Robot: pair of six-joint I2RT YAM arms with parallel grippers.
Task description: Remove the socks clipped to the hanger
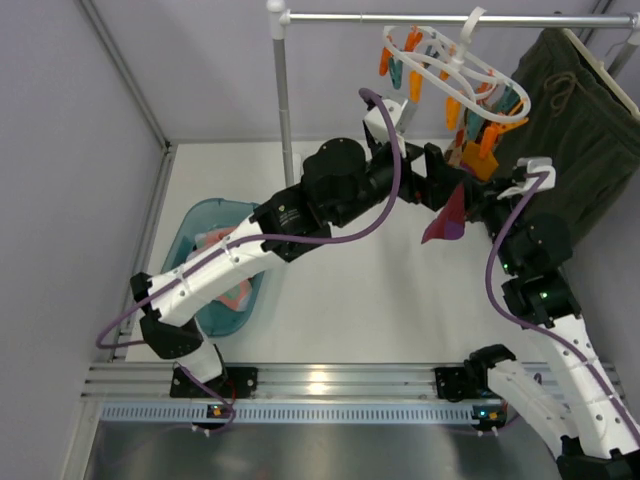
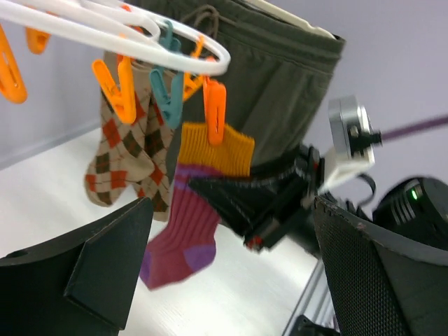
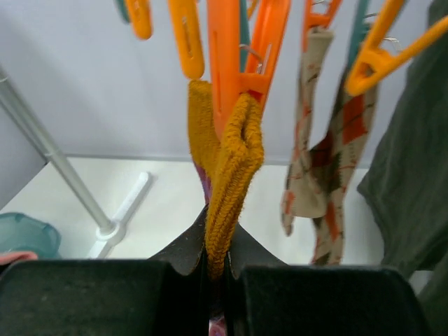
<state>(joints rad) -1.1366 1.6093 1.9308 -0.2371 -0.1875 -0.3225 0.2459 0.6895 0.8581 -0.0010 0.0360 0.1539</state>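
Hanging off the rail (image 1: 400, 17) at the back of the table (image 1: 350, 295), the hanger (image 2: 218, 61) has its orange and teal pins dangling all round it. One orange clothespin (image 2: 215, 108) is clamped on the mustard cuff of the maroon sock (image 2: 192, 224), which hangs straight down with its purple toe well above the tabletop. The right gripper (image 3: 215, 269) has its pincer pinched closed on that sock just below the cuff; the right wrist view shows the knit squeezed tight between both fingers, right under the pin. The left gripper (image 1: 445, 185) sits just beside the sock on the opposite side, facing the right one, and its jaws are spread wide with nothing between them. A pair of argyle socks (image 2: 115, 150) is clipped up next to the maroon one, near it but apart. Behind all that hangs a dark olive garment (image 1: 585, 130) on the right end of the rail. Over on the left of the table there's a teal basin (image 1: 200, 225) with some pink and white fabric (image 1: 235, 292) in it, too blocked by the left arm to tell what exactly
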